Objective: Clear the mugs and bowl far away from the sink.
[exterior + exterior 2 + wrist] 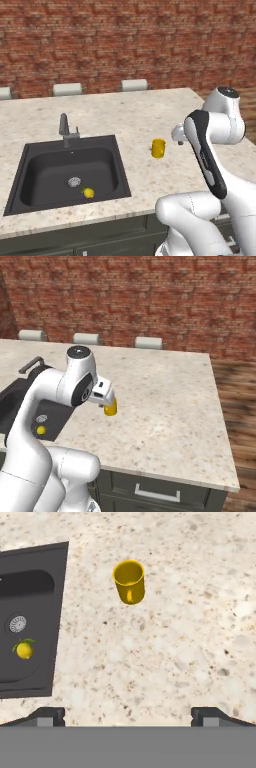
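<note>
A yellow mug [158, 148] [110, 407] stands upright on the speckled counter, a short way right of the black sink [50, 170]. In the hand view the mug [129, 581] is ahead of and below my gripper [129, 715], its handle turned toward the camera. The gripper is open, its fingertips [48, 715] wide apart over bare counter with nothing between them. It hovers above the counter, nearer the front edge than the mug. The sink [30, 607] lies to the left in that view. The bowl is out of view.
A small yellow lemon [89, 193] [24, 650] lies in the basin beside the silver drain [74, 182]. A grey faucet [65, 130] rises behind the sink. Chair backs [67, 89] line the far counter edge. Open counter [170, 406] stretches to the right.
</note>
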Motion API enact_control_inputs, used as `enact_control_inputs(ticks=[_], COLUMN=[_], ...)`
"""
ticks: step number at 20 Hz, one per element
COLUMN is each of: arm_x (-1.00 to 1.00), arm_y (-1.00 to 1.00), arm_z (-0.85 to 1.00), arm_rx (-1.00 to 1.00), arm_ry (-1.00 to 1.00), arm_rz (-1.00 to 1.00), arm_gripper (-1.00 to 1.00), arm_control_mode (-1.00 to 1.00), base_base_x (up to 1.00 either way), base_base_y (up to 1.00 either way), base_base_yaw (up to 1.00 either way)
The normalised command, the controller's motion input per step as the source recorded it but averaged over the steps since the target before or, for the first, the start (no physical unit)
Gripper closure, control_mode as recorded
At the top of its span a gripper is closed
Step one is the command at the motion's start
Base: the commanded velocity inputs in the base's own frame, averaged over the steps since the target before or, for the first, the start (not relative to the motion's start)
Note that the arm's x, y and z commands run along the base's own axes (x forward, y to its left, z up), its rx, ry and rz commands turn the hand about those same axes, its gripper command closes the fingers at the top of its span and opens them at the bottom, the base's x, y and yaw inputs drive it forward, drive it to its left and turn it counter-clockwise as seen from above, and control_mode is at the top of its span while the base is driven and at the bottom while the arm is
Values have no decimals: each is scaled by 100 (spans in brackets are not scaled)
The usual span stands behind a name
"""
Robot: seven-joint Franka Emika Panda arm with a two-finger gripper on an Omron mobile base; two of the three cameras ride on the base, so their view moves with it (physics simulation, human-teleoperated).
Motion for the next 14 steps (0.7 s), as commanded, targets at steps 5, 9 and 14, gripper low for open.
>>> enact_control_inputs(ticks=[5,9,14], arm_x=[60,48,38], arm_y=[1,1,8], arm_z=[-33,-33,-37], arm_rx=[0,-2,-3], arm_ry=[0,-7,0], arm_rz=[0,0,0], arm_gripper=[-100,-100,-100], arm_control_mode=[-100,-100,-100], base_base_x=[0,0,0], base_base_y=[0,0,0], base_base_yaw=[0,0,0])
